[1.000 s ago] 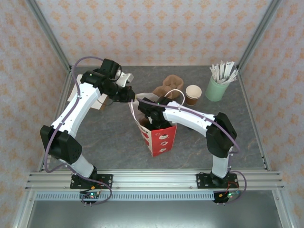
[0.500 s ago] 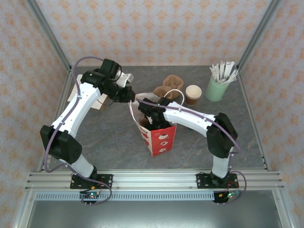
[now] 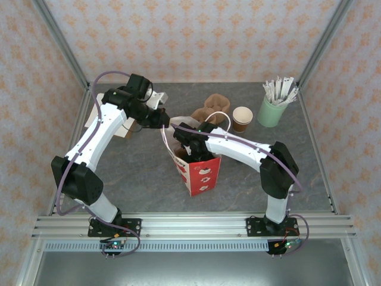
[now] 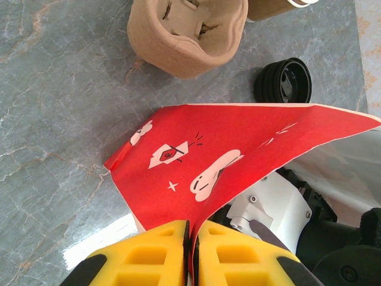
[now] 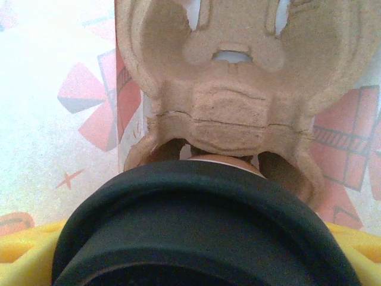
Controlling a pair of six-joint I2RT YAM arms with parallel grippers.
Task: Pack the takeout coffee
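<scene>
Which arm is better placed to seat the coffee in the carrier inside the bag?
Right. The right fingers hold the coffee just over the carrier in the bag; the left fingers pinch the bag's rim.

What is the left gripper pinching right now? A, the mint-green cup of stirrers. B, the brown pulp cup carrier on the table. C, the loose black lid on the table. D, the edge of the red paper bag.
D: in the left wrist view the left gripper has its yellow jaws closed on the edge of the red paper bag.
</scene>
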